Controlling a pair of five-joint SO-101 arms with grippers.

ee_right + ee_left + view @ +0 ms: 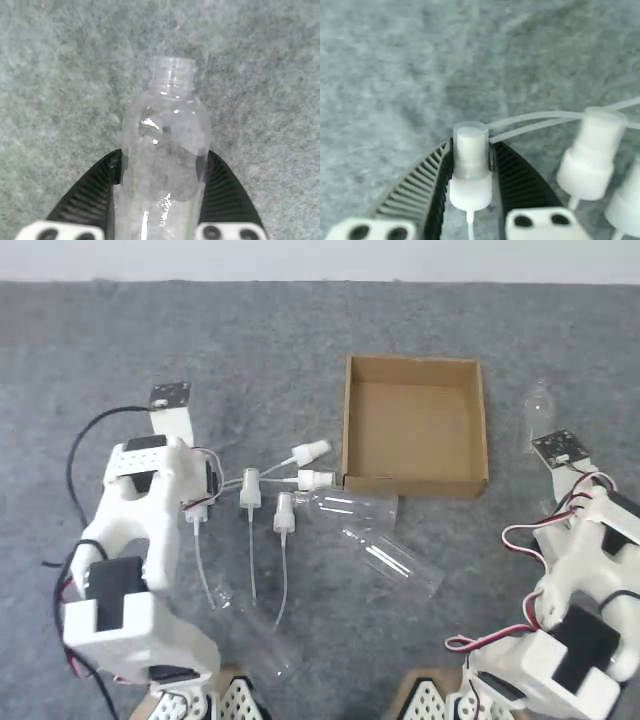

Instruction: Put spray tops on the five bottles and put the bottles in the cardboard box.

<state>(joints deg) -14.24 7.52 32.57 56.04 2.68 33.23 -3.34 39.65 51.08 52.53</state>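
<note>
Left of the cardboard box [415, 483], the left tool [470, 146] is clamped on a spray top [470, 184]. Right of the box, the right tool [162, 157] grips an uncapped bottle [166, 115]. Capping is in hand; next, the top's tube must be lined up with the bottle's neck.

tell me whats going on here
The left gripper is clamped on one spray top, and the right gripper grips an uncapped clear bottle. Other bottles and loose spray tops lie on the grey mat beside the cardboard box, which holds no bottle yet.
</note>
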